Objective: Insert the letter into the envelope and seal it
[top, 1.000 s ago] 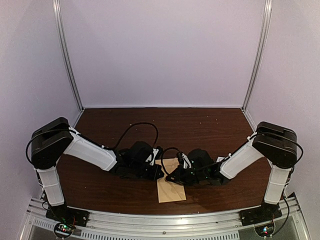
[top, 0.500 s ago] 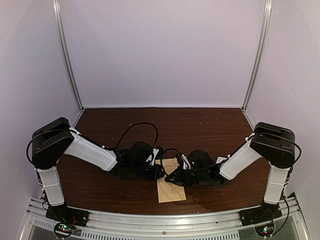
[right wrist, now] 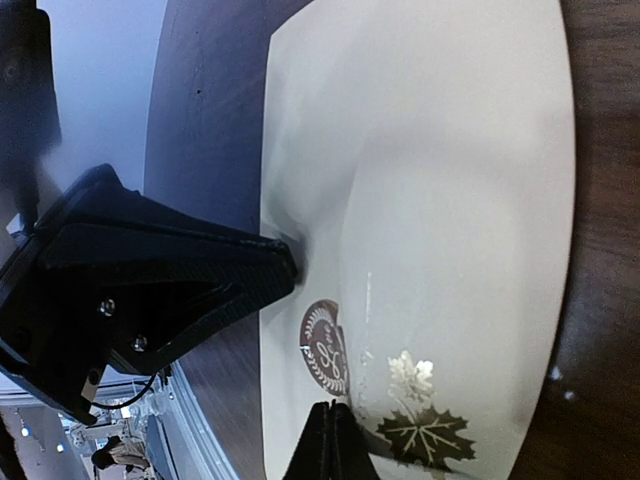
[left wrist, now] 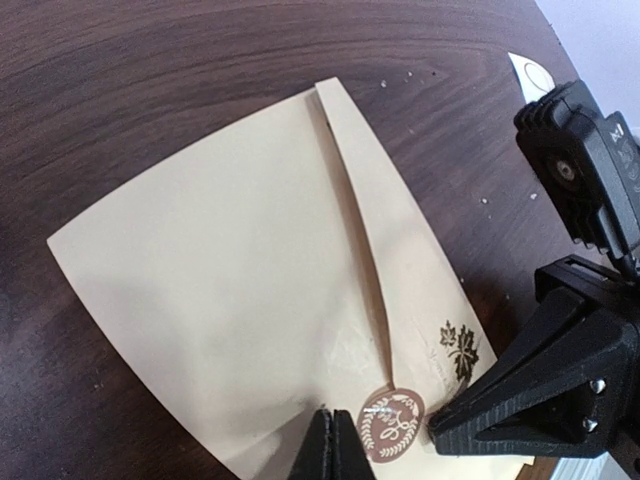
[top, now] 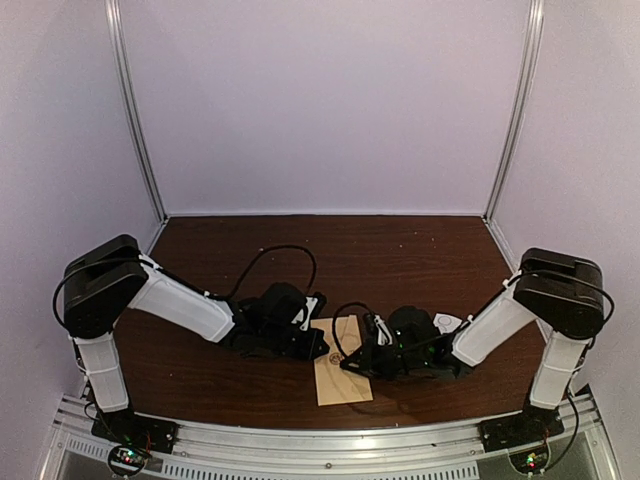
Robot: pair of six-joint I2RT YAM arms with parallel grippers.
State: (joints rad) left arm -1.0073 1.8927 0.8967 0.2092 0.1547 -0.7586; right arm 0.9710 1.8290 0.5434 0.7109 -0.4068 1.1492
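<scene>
Tan paper envelope (top: pixel 343 375) lies flat on the desk (top: pixel 420 250), near the front edge, between the two arms. Its flap is folded down, with a round sticker (left wrist: pixel 392 424) at the tip. It looks light and thin, so it will bend and may slide on the smooth wood. Best to press by the sticker or pinch a side edge. Left jaws are shut, tip just beside the sticker. Right jaws are shut too, on its other side.

A lab test booth: pale lilac wall panels (top: pixel 330 100) framed by slim aluminium posts (top: pixel 135 110) enclose a dark wood-grain table (top: pixel 400 250), extruded aluminium rail (top: pixel 330 440) at 6 o'clock.
</scene>
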